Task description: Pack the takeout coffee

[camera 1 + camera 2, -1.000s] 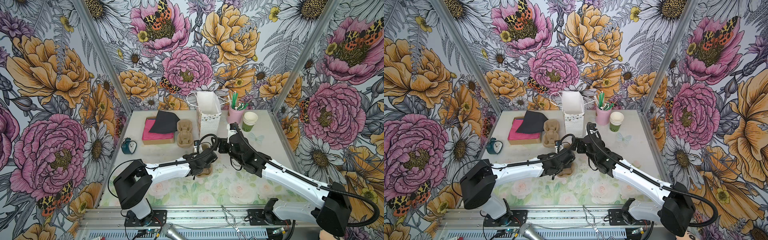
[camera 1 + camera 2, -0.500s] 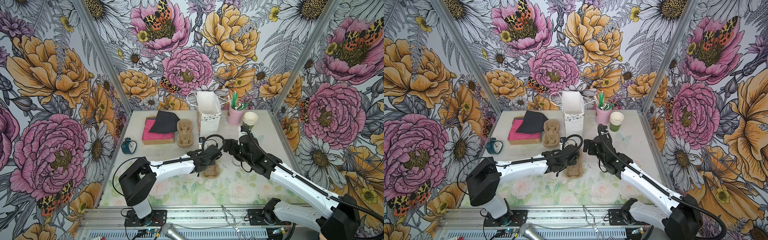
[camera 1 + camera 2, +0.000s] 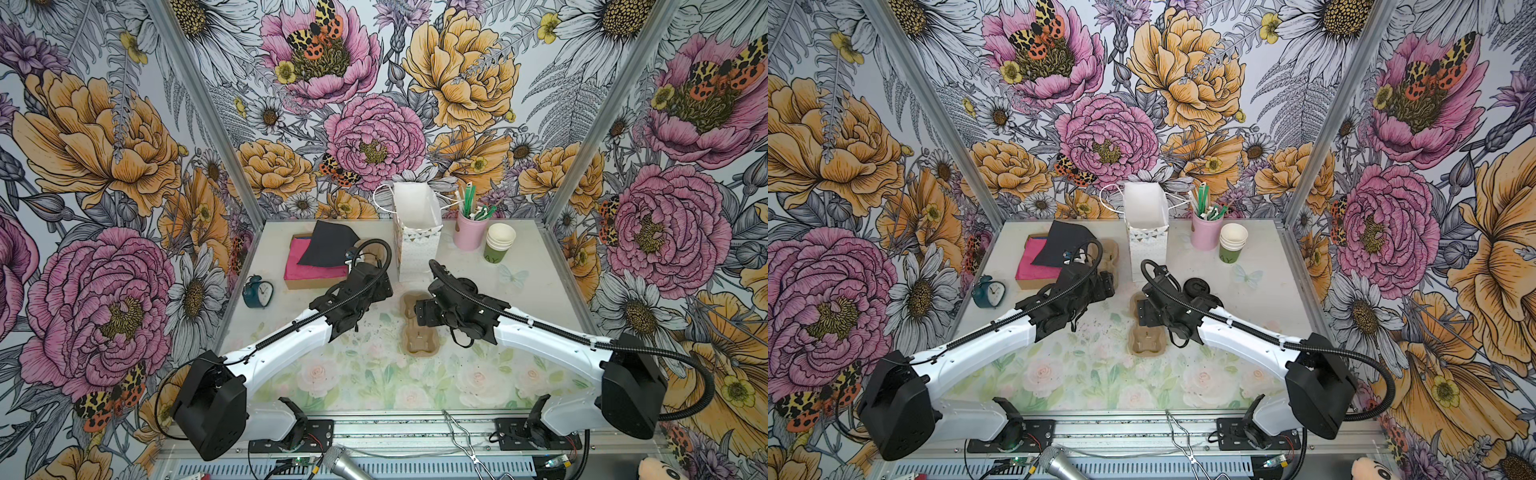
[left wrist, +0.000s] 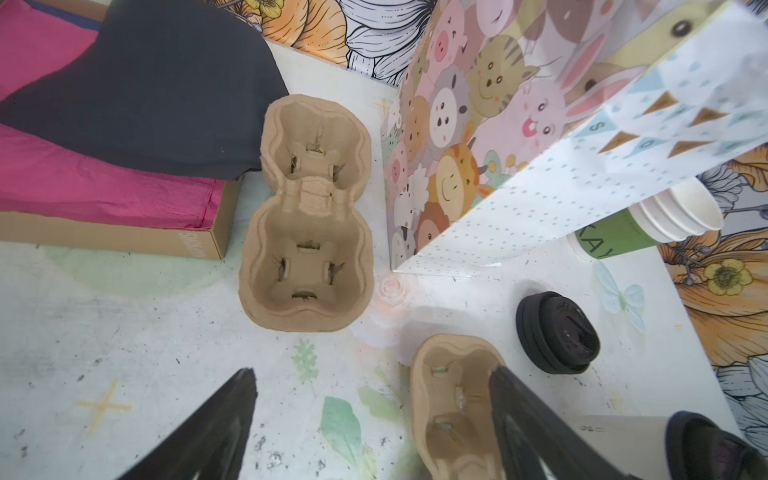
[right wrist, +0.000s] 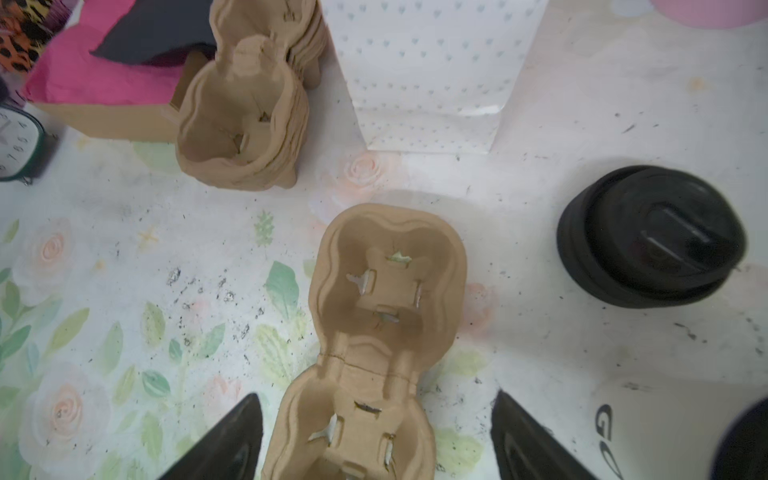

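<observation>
Matt, rough moulded pulp w/ fibrous edges: cup carrier point(image 5: 386, 291) & carrier stack point(image 5: 249, 166). Smooth black plastic, dull sheen: lid stack point(image 5: 648, 237); gift bag point(image 4: 540, 216) is smooth printed paper, slight gloss. Matt printed top on table point(image 5: 124, 232), scuffed & speckled; takeout coffee point(image 5: 656, 436) has matt paper wall.

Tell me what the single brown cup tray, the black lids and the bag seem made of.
Cup tray: moulded paper pulp, matte, fibrous, ragged slots. Black lids: probably thin plastic, smooth, dull sheen. Bag: printed paper, sharp folded corner, perhaps lightly coated.
</observation>
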